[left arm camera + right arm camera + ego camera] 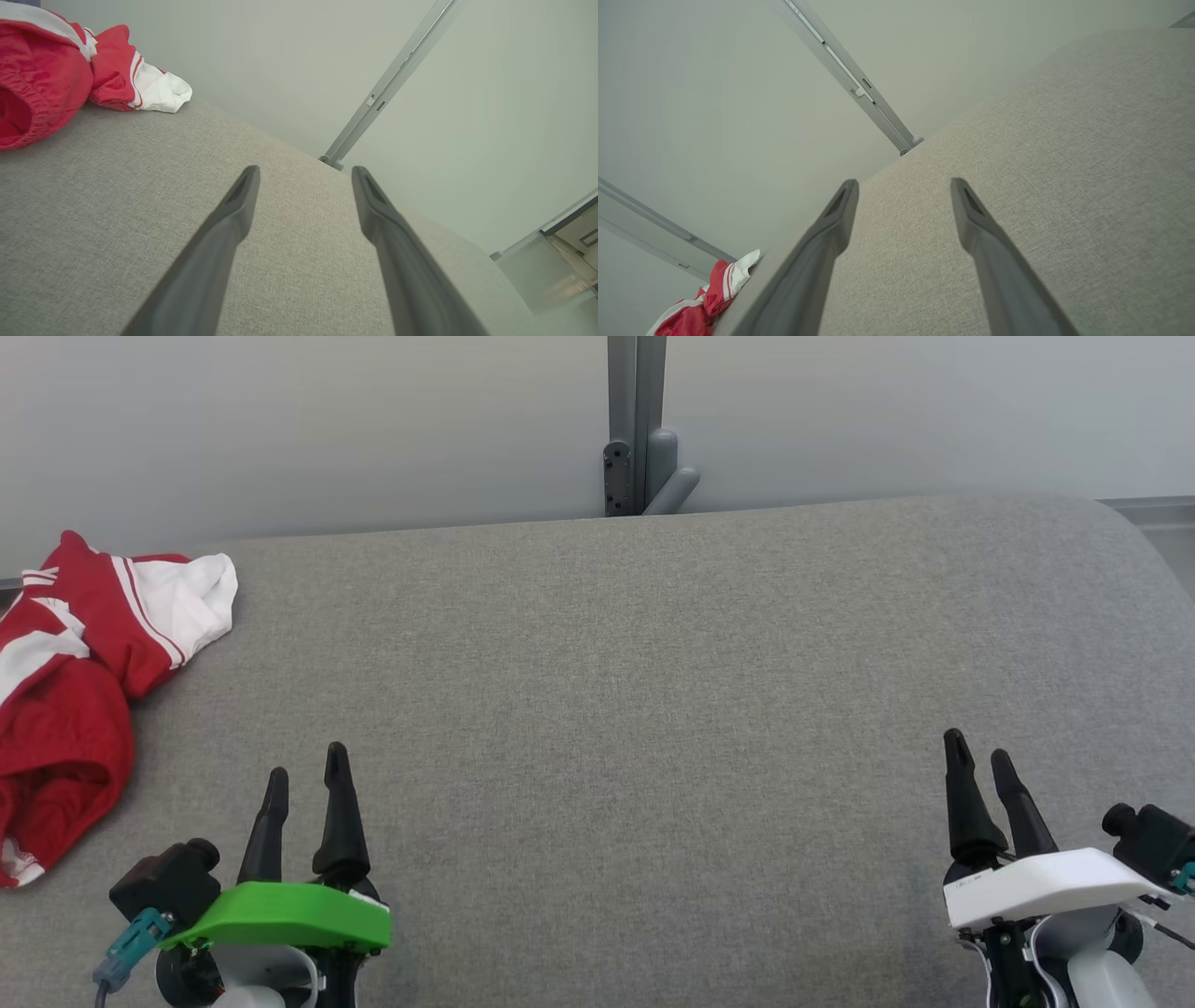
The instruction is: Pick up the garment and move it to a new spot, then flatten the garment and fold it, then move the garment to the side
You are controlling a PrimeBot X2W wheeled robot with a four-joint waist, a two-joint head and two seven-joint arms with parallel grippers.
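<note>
Red-and-white garment (pixel 65 691) crumpled on grey surface (pixel 635 709), left of and just beyond left gripper (pixel 306 762) fingers, right gripper (pixel 977 747) well apart, both grippers' fingers spread, empty

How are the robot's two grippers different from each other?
The left gripper has a green cover; the right gripper has a white one. The left gripper sits close to the red and white garment, while the right gripper is far across the grey surface from it. Both have two dark fingers, stand open and hold nothing.
</note>
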